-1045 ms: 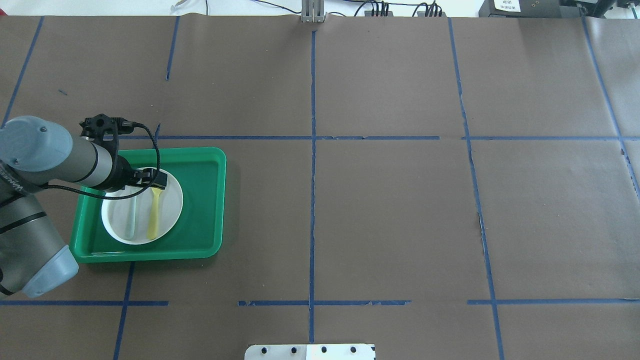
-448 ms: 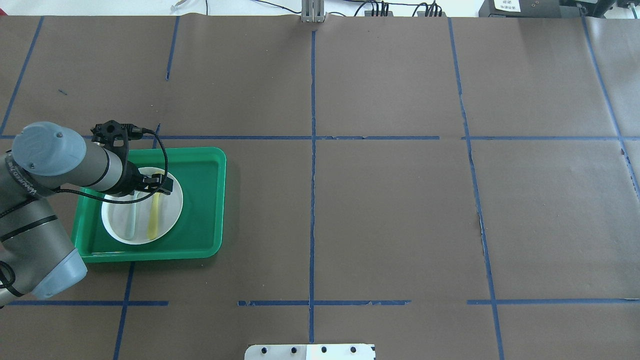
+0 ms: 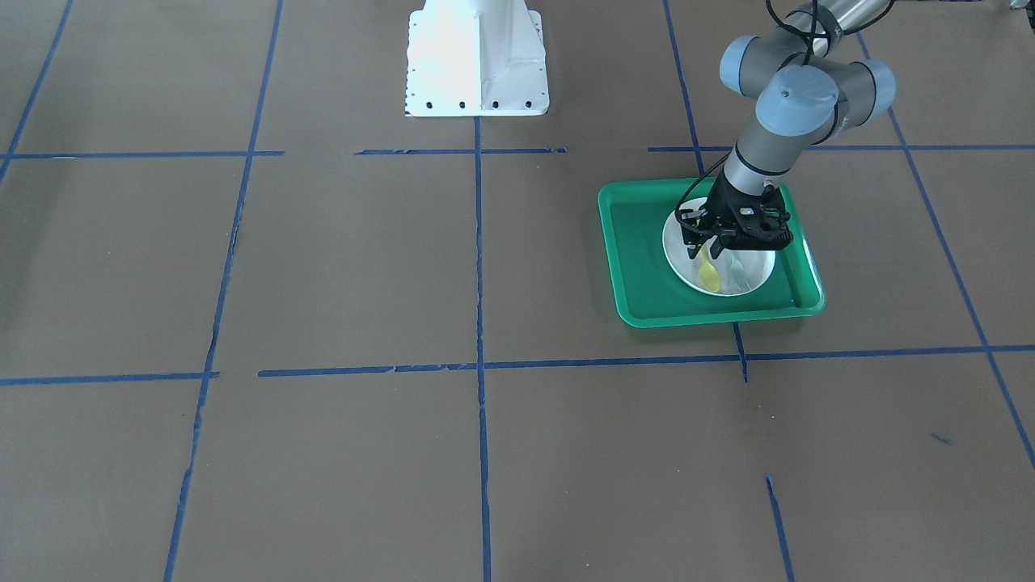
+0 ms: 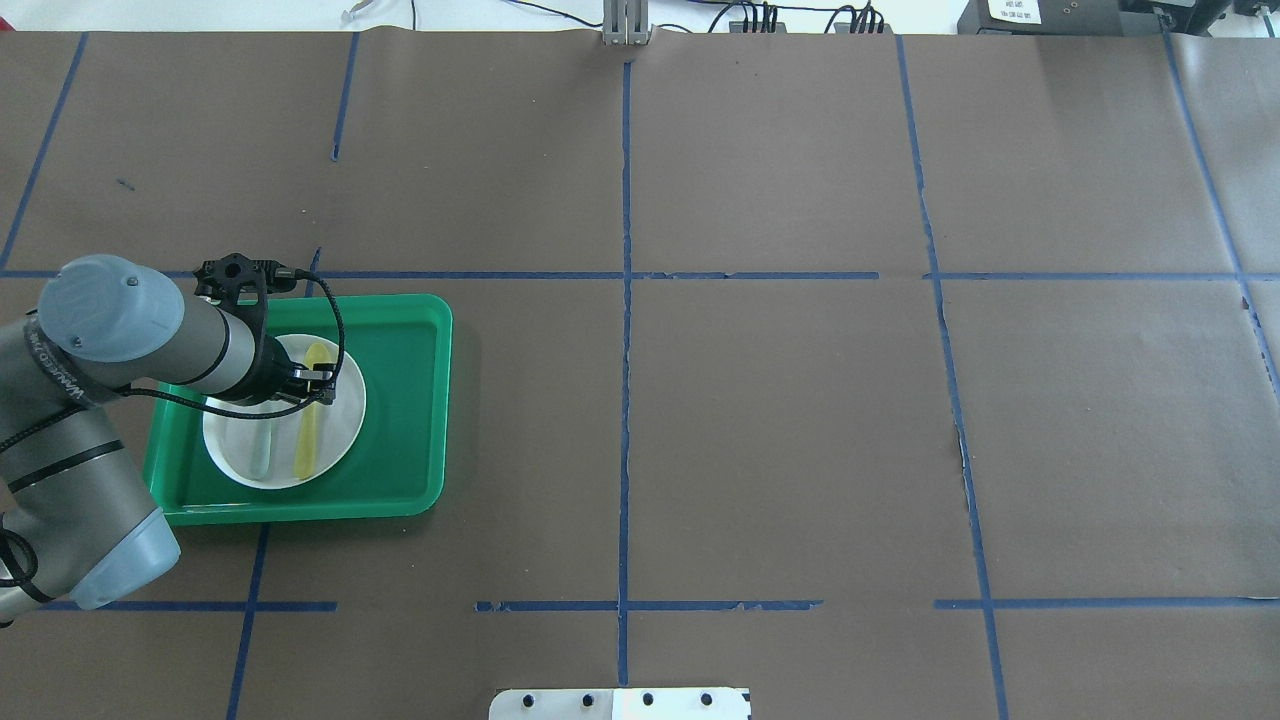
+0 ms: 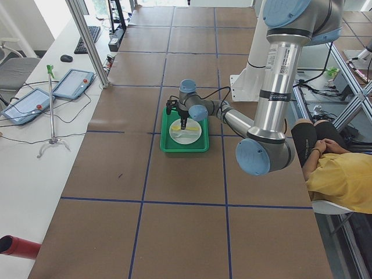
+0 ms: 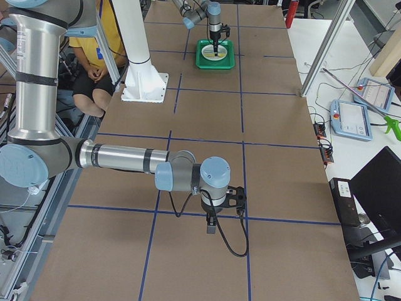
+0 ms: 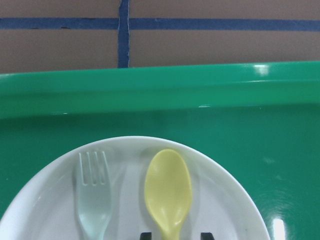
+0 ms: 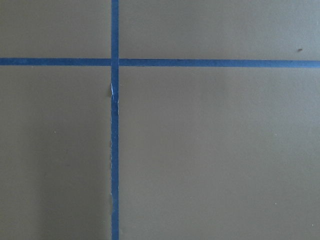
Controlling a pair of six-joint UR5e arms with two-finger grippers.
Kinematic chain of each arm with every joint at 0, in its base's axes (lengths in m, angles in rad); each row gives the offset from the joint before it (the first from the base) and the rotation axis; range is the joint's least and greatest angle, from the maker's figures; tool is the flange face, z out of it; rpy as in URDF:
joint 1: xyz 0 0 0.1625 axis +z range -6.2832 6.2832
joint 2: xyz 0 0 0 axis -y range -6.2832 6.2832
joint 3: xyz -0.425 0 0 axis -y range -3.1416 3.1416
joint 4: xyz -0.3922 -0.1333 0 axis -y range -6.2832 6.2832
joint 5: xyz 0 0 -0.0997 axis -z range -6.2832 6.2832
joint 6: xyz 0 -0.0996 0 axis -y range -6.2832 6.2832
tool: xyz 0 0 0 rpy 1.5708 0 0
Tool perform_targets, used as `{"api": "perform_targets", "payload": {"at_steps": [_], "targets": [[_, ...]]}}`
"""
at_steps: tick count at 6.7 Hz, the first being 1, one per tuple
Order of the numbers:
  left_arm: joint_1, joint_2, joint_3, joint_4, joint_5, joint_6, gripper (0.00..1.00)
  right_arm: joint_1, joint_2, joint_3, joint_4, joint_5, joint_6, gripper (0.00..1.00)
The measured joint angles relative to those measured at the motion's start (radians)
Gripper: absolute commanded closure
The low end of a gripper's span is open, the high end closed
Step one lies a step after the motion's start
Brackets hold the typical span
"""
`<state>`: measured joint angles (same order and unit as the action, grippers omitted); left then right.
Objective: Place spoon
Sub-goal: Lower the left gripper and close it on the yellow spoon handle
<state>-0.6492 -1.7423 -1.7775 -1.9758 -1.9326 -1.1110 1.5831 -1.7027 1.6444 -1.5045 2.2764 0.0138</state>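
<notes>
The yellow spoon (image 4: 309, 430) lies on the white plate (image 4: 340, 420) inside the green tray (image 4: 440, 400), next to a pale grey-green fork (image 4: 262, 450). My left gripper (image 4: 318, 378) hangs low over the plate, open. Its fingertips (image 7: 145, 234) straddle the spoon's neck just behind the oval bowl (image 7: 168, 187) without closing on it. The front-facing view shows the left gripper (image 3: 706, 245) above the spoon (image 3: 710, 277). My right gripper (image 6: 212, 224) shows only in the exterior right view, pointing down over bare table; I cannot tell whether it is open or shut.
The tray's raised rim (image 7: 160, 85) surrounds the plate (image 7: 225, 200). Brown paper with blue tape lines (image 4: 626, 300) covers the table. The robot's white base plate (image 3: 477, 61) stands at the table's middle edge. A seated person (image 5: 340, 174) is beside the table.
My left arm has swung toward the tray and the gripper has shifted along the spoon, uncovering its bowl. The spoon and fork have not moved.
</notes>
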Motion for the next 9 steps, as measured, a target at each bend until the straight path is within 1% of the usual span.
{"api": "perform_targets", "payload": {"at_steps": [2, 3, 4, 7, 8, 9], "targets": [[0.003, 0.002, 0.001, 0.002, 0.000, -0.002, 0.56, 0.000, 0.000, 0.000, 0.000, 0.000, 0.000, 0.00], [0.005, 0.003, 0.003, 0.003, 0.000, -0.005, 0.63, 0.000, 0.000, 0.000, 0.000, 0.000, 0.000, 0.00], [0.007, 0.003, 0.004, 0.003, 0.001, -0.006, 0.67, 0.000, 0.000, 0.000, 0.000, 0.000, 0.000, 0.00], [0.008, 0.007, 0.006, 0.004, 0.002, -0.011, 0.67, 0.000, 0.000, 0.000, 0.000, 0.000, 0.000, 0.00], [0.008, 0.008, 0.006, 0.004, 0.003, -0.014, 0.72, 0.000, 0.000, 0.000, 0.000, 0.000, 0.000, 0.00], [0.008, 0.008, 0.007, 0.005, 0.002, -0.017, 0.91, 0.000, 0.000, 0.000, 0.000, 0.000, 0.000, 0.00]]}}
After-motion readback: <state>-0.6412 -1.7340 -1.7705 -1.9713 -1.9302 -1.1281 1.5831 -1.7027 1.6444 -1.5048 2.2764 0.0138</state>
